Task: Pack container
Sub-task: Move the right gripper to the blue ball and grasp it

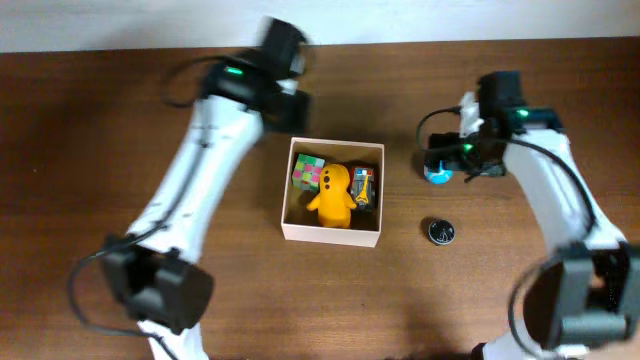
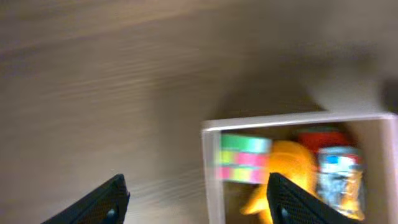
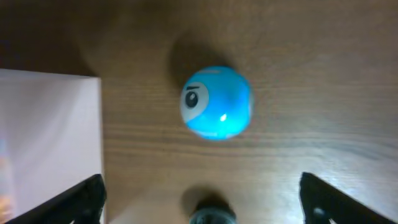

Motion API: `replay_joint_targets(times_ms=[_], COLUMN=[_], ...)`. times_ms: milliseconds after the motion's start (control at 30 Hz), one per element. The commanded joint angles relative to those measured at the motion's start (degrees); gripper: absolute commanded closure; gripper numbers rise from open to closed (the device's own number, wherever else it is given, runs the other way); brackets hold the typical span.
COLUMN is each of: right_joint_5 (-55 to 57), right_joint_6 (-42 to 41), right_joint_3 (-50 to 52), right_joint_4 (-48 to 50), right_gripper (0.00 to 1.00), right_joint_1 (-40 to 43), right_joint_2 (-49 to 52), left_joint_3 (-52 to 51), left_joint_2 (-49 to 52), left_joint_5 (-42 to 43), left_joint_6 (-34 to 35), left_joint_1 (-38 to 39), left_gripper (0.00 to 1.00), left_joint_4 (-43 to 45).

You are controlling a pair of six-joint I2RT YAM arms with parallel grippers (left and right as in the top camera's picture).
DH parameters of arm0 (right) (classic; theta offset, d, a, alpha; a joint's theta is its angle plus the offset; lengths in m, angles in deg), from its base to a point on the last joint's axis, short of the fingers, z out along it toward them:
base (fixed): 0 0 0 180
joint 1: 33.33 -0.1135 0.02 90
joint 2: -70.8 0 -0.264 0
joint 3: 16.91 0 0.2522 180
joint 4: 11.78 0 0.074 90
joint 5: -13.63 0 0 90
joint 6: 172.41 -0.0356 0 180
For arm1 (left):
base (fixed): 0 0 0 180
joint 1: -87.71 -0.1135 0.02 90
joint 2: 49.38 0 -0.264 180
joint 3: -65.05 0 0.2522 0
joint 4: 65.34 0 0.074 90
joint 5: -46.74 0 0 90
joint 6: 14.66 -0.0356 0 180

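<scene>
- Box count: one. The cardboard box [image 1: 333,232] is square and open on top, white outside and brown inside. It sits in the middle of the wooden table [image 1: 90,150], between the two arms.
- Toys in the box: three. A cube [image 1: 308,171] with many colors is in the far left corner. A yellow soft toy [image 1: 333,195] is in the middle. A small dark packet [image 1: 364,187] is on the right side.
- Things outside the box: two. A blue ball [image 3: 216,102] lies on the table to the right of the box. A small dark round thing [image 1: 441,231] lies nearer the front, apart from the ball.
- Arms: two, both white with black ends.
- The left gripper [image 2: 196,200] is spread wide and holds nothing. It hangs over the far left corner of the box.
- The right gripper [image 3: 202,200] is spread wide too, with nothing in it. It hangs over the table by the blue ball, and its fingers [image 3: 74,202] do not touch the ball.
- Only the view from above shows all five small things and both arms at once.
- The left wrist view is blurry, but it shows green and pink stripes on the cube.
- The right wrist view shows a white patch with a dark mark on the ball, and the white wall of the box at the left.
</scene>
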Motion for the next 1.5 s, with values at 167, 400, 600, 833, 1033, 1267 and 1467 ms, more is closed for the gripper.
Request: replay_joint_targets(times_ms=[167, 400, 600, 833, 1033, 1267, 1467], right_joint_5=[0.24, -2.54, -2.49, 0.81, 2.25, 2.25, 1.77], right_joint_6=[-0.61, -0.59, -0.61, -0.59, -0.57, -0.17, -0.17], right_joint_3=[-0.63, -0.81, -0.72, -0.72, -0.79, -6.75, -20.59], right_joint_4=[5.29, 6.38, 5.66, 6.69, 6.56, -0.81, -13.44], right_gripper=[0.08, 0.25, 0.28, 0.42, 0.61, 0.61, 0.61], right_joint_1=[0.00, -0.04, -0.11, -0.09, -0.11, -1.36, -8.07], right_joint_2=[10.40, 11.43, 11.34, 11.34, 11.15, 6.03, -0.28], left_joint_3=[0.94, 0.94, 0.94, 0.94, 0.94, 0.94, 0.94], left_joint_2=[-2.51, -2.51, -2.51, -2.51, -2.51, -2.51, -2.51], left_joint_5=[-0.81, -0.81, -0.81, -0.81, -0.81, -0.81, -0.81], left_joint_6=[0.50, 0.50, 0.50, 0.50, 0.50, 0.50, 0.50], left_joint_1=[-8.35, -9.42, -9.42, -9.42, -9.42, -9.42, -9.42], left_gripper=[0.01, 0.01, 0.01, 0.01, 0.01, 0.01, 0.01], left_joint_4=[-9.55, -10.19, -10.19, -10.19, -10.19, -10.19, -10.19])
